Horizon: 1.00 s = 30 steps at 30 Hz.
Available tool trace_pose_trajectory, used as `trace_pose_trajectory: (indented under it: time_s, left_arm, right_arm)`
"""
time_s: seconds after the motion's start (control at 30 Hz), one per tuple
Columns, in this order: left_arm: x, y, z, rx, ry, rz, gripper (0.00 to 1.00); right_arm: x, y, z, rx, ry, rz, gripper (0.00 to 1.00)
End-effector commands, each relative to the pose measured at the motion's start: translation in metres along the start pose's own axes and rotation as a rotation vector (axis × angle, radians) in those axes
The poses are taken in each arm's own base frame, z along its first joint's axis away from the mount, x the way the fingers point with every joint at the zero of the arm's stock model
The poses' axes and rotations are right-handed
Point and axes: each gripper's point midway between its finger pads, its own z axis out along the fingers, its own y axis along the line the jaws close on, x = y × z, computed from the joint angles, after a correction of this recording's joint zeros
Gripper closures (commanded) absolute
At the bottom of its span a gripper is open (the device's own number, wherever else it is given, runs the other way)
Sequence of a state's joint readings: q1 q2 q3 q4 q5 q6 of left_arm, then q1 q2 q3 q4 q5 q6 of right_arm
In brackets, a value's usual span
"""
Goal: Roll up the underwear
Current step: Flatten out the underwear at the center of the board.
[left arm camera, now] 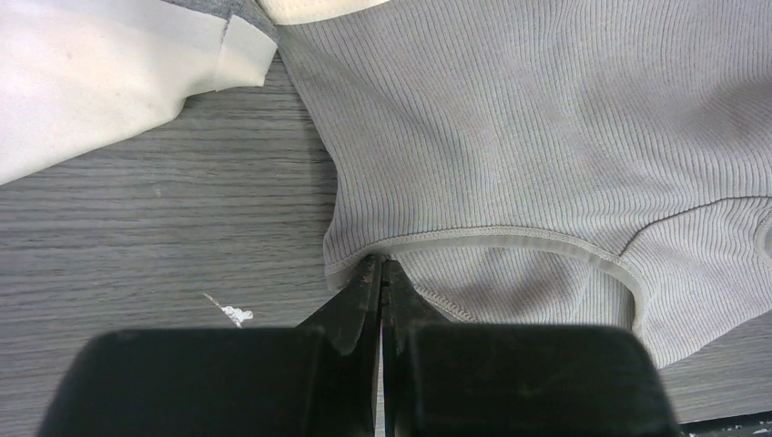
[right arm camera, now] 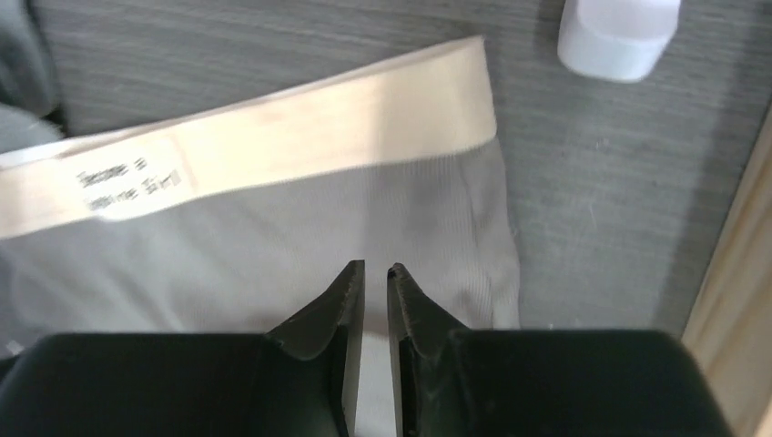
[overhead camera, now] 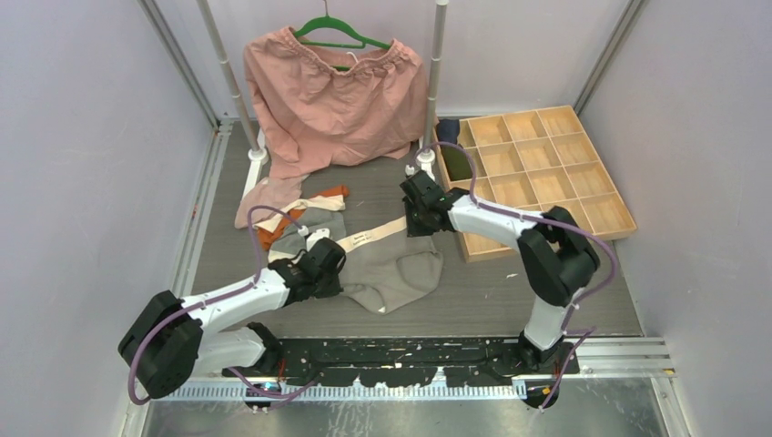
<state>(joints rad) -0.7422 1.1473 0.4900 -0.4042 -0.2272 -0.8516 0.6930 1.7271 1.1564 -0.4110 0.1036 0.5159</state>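
Observation:
A grey ribbed underwear (overhead camera: 393, 266) with a cream waistband (overhead camera: 378, 235) lies spread flat mid-table. My left gripper (overhead camera: 320, 269) is at its left edge. In the left wrist view its jaws (left arm camera: 380, 266) are shut together on the leg hem of the grey underwear (left arm camera: 510, 137). My right gripper (overhead camera: 422, 208) is at the waistband's right end. In the right wrist view it (right arm camera: 374, 269) hovers over the grey cloth (right arm camera: 273, 264) just below the waistband (right arm camera: 319, 127), jaws nearly together with nothing between them. More underwear, orange, cream, grey and pink, lies piled (overhead camera: 300, 217) at the left.
A large salmon-pink garment (overhead camera: 332, 105) on a green hanger hangs at the back between two white posts (overhead camera: 426, 159). A wooden compartment tray (overhead camera: 537, 177) at the right holds a navy roll (overhead camera: 448, 130) and a dark green roll (overhead camera: 458, 164). A cream cloth (left arm camera: 91, 82) lies beside my left gripper.

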Motion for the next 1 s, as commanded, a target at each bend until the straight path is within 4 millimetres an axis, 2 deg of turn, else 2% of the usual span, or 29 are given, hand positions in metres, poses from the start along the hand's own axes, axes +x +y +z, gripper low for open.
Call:
trace_pose_trajectory:
  time_s: [0.0, 0.13, 0.23, 0.4, 0.47, 0.6, 0.67, 0.8, 0.9, 0.97]
  left_arm:
    - [0.002, 0.017, -0.001, -0.077, 0.011, 0.046, 0.99]
    - [0.001, 0.017, -0.001, -0.08, 0.009, 0.047, 0.99]
    - [0.001, 0.017, -0.001, -0.09, 0.012, 0.05, 0.99]
    - [-0.001, 0.017, 0.002, -0.102, 0.019, 0.057, 0.99]
    - [-0.002, 0.017, 0.004, -0.108, 0.023, 0.064, 0.99]
    - [-0.003, 0.014, 0.006, -0.11, 0.035, 0.082, 0.99]
    - [-0.004, 0.011, 0.008, -0.103, 0.04, 0.095, 0.99]
    - [-0.013, 0.003, 0.008, -0.089, 0.034, 0.131, 0.99]
    - [-0.029, -0.004, 0.005, -0.099, 0.014, 0.166, 0.98]
    - [-0.04, -0.008, 0.002, -0.101, -0.003, 0.194, 0.97]
  right_arm:
    - [-0.018, -0.007, 0.022, 0.027, 0.004, -0.034, 0.79]
    - [-0.02, -0.017, 0.038, 0.055, 0.042, -0.037, 0.79]
    - [-0.015, -0.035, 0.039, 0.116, 0.055, -0.013, 0.79]
    - [0.006, -0.065, 0.027, 0.185, 0.074, 0.06, 0.79]
    - [0.023, -0.076, 0.023, 0.206, 0.102, 0.075, 0.8]
    - [0.045, -0.088, 0.012, 0.229, 0.124, 0.098, 0.8]
    - [0.049, -0.093, 0.004, 0.242, 0.109, 0.111, 0.8]
    - [0.04, -0.096, -0.016, 0.25, 0.042, 0.13, 0.79]
    - [0.029, -0.098, -0.029, 0.261, 0.0, 0.129, 0.78]
    - [0.021, -0.091, -0.038, 0.225, -0.026, 0.125, 0.78]
